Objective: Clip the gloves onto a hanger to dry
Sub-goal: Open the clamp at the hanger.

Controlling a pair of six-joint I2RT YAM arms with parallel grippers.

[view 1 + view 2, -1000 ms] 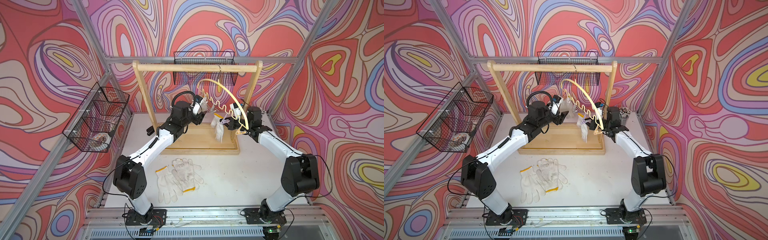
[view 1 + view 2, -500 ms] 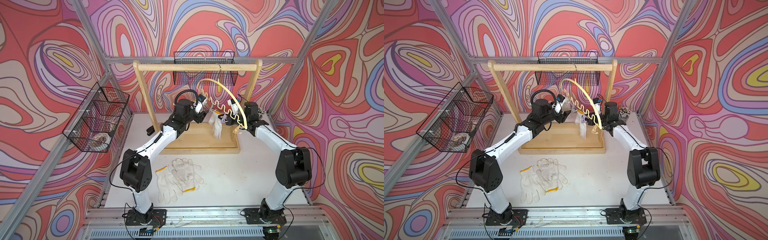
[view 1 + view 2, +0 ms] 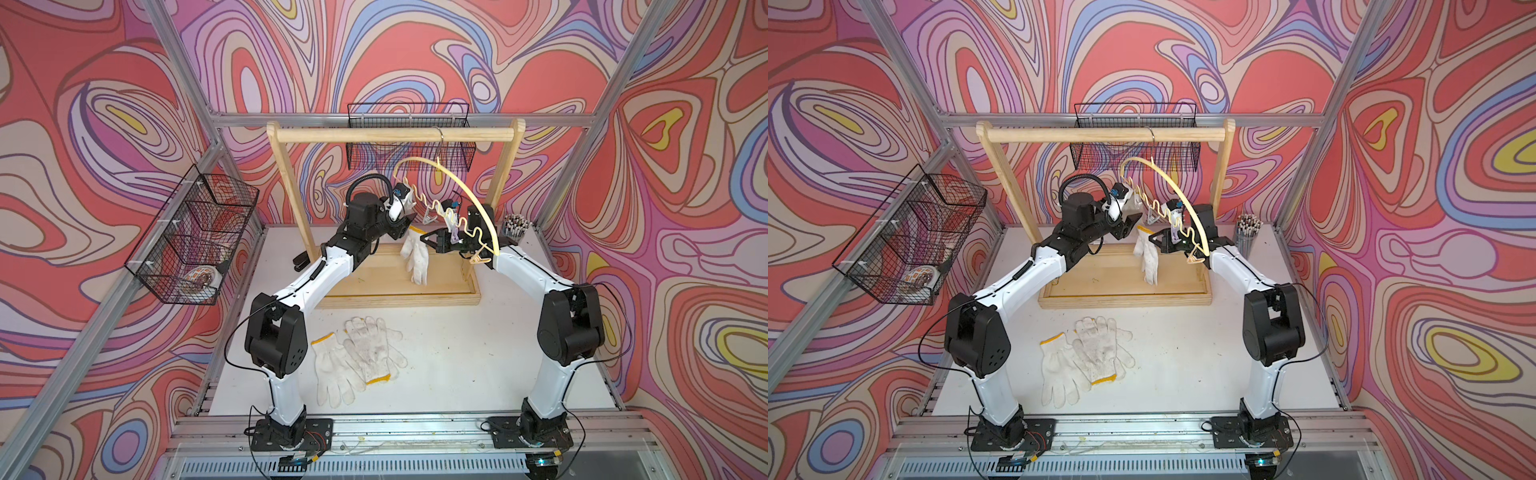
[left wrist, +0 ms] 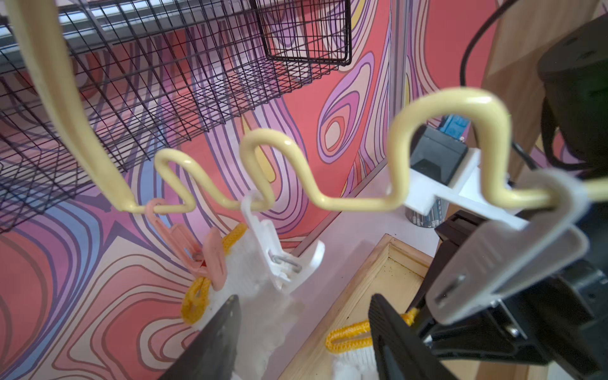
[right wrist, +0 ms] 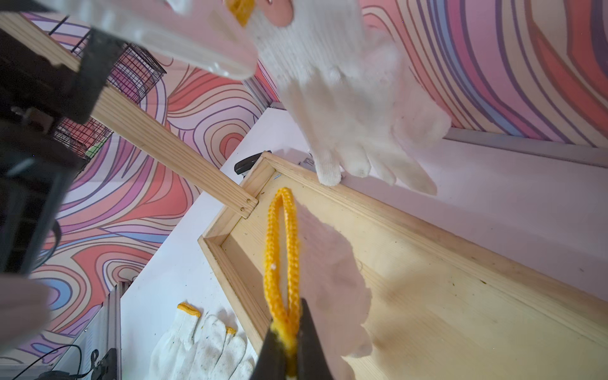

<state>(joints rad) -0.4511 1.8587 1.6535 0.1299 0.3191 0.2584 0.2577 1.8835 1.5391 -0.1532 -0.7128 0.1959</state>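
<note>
The pale yellow hanger (image 3: pixel 453 178) (image 3: pixel 1177 187) hangs by its metal hook from the wooden rail. In the left wrist view its wavy bar (image 4: pixel 447 93) carries a pink clip (image 4: pixel 204 253) shut on one glove's yellow cuff and an empty white clip (image 4: pixel 283 260). My right gripper (image 5: pixel 289 329) (image 3: pixel 426 240) is shut on the yellow cuff of a second glove (image 3: pixel 415 257) (image 3: pixel 1148 259), which dangles over the tray. My left gripper (image 4: pixel 304 306) (image 3: pixel 409 226) stands open just beside that cuff, holding nothing. More gloves (image 3: pixel 357 357) (image 3: pixel 1088 357) lie piled on the table.
The wooden rail frame stands on a wooden tray base (image 3: pixel 399 293). Wire baskets hang at the left wall (image 3: pixel 195 241) and behind the rail (image 3: pixel 409 137). A cup of pens (image 3: pixel 513 226) stands back right, and a black stapler (image 3: pixel 300 262) lies left of the tray.
My right gripper has carried its glove leftward under the hanger, closer to the left gripper. The left arm has reached slightly further in.
</note>
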